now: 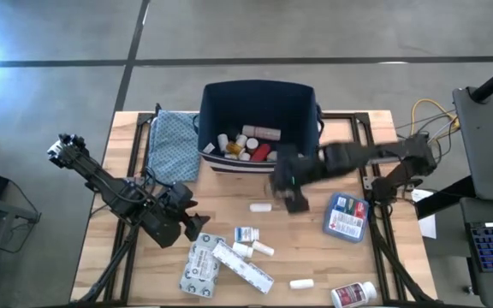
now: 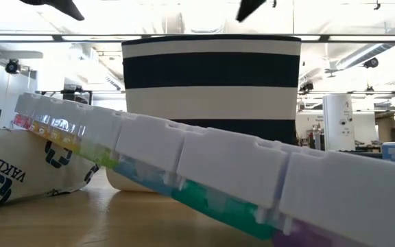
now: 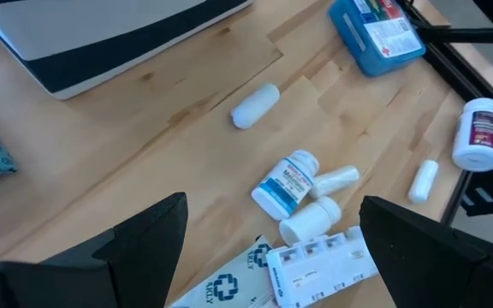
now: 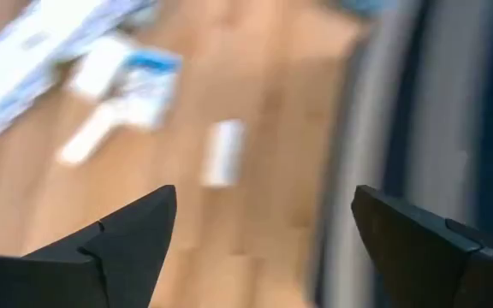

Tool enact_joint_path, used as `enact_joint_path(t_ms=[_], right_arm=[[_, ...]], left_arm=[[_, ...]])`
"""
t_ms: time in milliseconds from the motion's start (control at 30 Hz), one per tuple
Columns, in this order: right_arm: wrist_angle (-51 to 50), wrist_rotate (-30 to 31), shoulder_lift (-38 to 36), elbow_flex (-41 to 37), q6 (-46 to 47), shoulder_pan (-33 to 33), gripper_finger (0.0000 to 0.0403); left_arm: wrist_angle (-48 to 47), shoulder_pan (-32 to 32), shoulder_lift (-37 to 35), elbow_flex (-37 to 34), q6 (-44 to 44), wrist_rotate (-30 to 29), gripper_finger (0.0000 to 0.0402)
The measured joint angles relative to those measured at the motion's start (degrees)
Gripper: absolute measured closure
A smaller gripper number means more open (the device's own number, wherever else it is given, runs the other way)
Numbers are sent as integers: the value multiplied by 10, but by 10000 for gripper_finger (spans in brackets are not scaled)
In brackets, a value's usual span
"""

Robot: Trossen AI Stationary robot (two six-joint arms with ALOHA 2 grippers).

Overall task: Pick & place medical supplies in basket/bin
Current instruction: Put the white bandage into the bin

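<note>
Right end effector empty beside the bin, supplies waiting on the table

The right end effector (image 1: pixel 291 190) hangs spread wide, holding nothing, near the navy bin (image 1: pixel 216 107) at the table's back edge, likely heading for a small white vial (image 1: pixel 260 206); left end effector (image 1: pixel 197 224) waits, also open.

Overhead, table-level, two wrist views.

One bin (image 1: pixel 259 103), one cloth (image 1: pixel 175 144), one blue packet (image 1: pixel 347 216), two arms
</note>
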Motion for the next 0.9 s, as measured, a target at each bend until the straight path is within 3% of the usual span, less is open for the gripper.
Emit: enact_joint_path(t_ms=[167, 367, 500, 733, 900], right_arm=[[77, 4, 1, -121, 70, 56, 74], [303, -1, 5, -270, 224, 54, 76], [421, -1, 30, -331, 254, 53, 76], [500, 72, 89, -361, 230, 47, 76], [497, 70, 120, -339, 230, 21, 76]], left_arm=[[0, 0, 0, -12, 0, 1, 78], [0, -2, 0, -19, 1, 28, 78], [1, -8, 0, -19, 4, 34, 78], [8, -20, 0, -19, 4, 34, 78], [14, -20, 0, -19, 0, 35, 78]])
